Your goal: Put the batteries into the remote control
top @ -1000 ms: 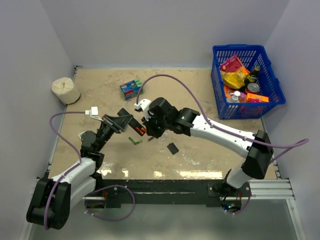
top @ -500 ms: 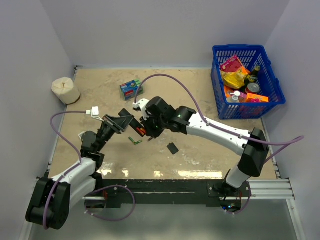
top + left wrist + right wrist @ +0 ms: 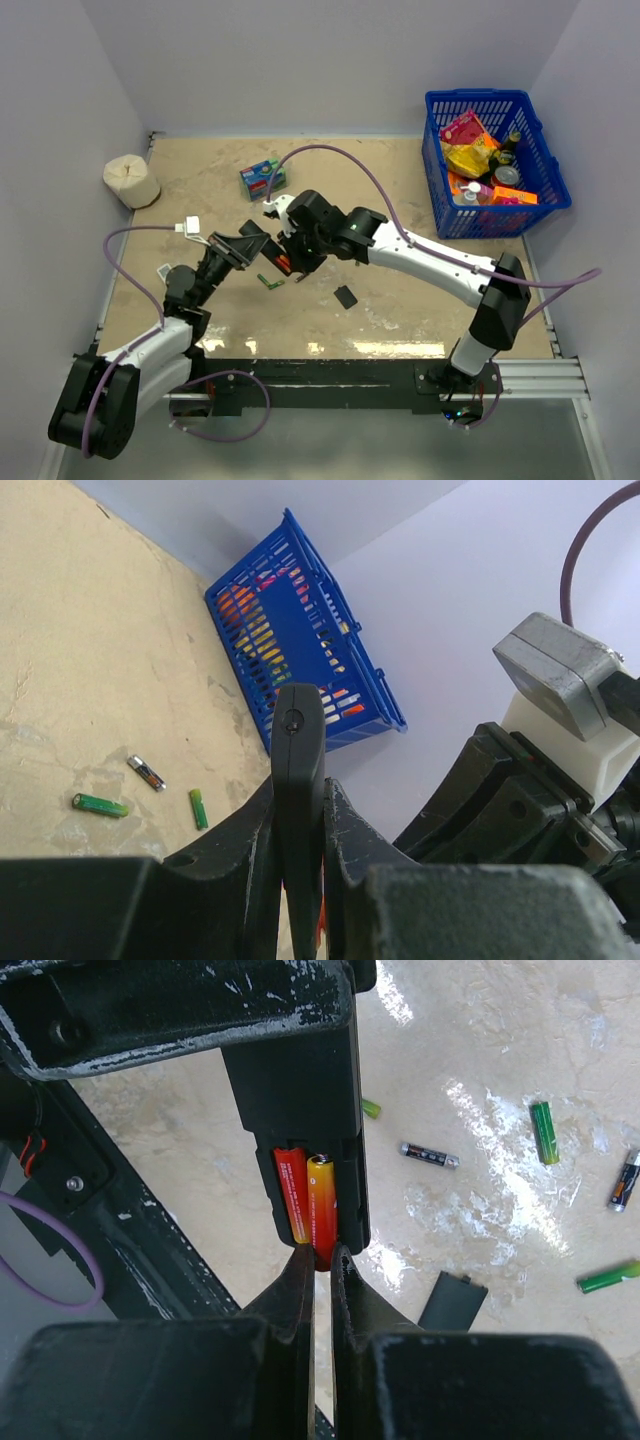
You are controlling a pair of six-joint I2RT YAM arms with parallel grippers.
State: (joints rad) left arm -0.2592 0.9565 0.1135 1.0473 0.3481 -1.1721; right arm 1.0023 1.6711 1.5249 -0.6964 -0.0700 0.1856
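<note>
I have the remote control point(image 3: 300, 1090) up off the table point(image 3: 400, 180), clamped edge-on in the left gripper point(image 3: 298, 815), whose jaws are closed on its sides. The right wrist view best shows its open bay holding two orange batteries point(image 3: 292, 1195). The right gripper point(image 3: 320, 1260) presses at the end of one, jaws nearly together. Loose batteries point(image 3: 543, 1130) and the back cover point(image 3: 452, 1300) lie below the remote. The blue basket point(image 3: 500, 222), well right of the remote, holds snack packets point(image 3: 465, 135) and cans point(image 3: 507, 177).
</note>
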